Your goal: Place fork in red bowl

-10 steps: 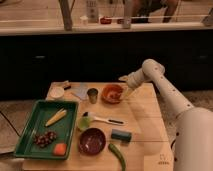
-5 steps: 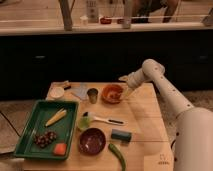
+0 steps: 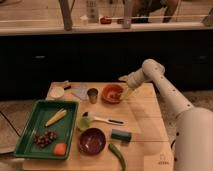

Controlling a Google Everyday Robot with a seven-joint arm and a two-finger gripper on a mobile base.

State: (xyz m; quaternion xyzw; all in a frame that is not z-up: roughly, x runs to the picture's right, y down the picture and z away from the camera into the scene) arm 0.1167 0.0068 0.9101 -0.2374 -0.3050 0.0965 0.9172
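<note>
The red bowl (image 3: pixel 112 94), orange-red and shallow, stands at the back middle of the wooden table (image 3: pixel 147 125). My gripper (image 3: pixel 126 93) hangs from the white arm at the bowl's right rim, pointing down and left towards it. I cannot make out a fork in the gripper or in the bowl. A pale-handled utensil with a dark end (image 3: pixel 104 119) lies flat mid-table in front of the bowl; I cannot tell whether it is the fork.
A maroon bowl (image 3: pixel 92 141) sits at the front. A green tray (image 3: pixel 30 125) on the left holds a yellow piece, grapes and an orange piece. A metal cup (image 3: pixel 92 95), a white dish (image 3: pixel 57 92), a teal block (image 3: pixel 121 135) and a green vegetable (image 3: pixel 117 155) are around.
</note>
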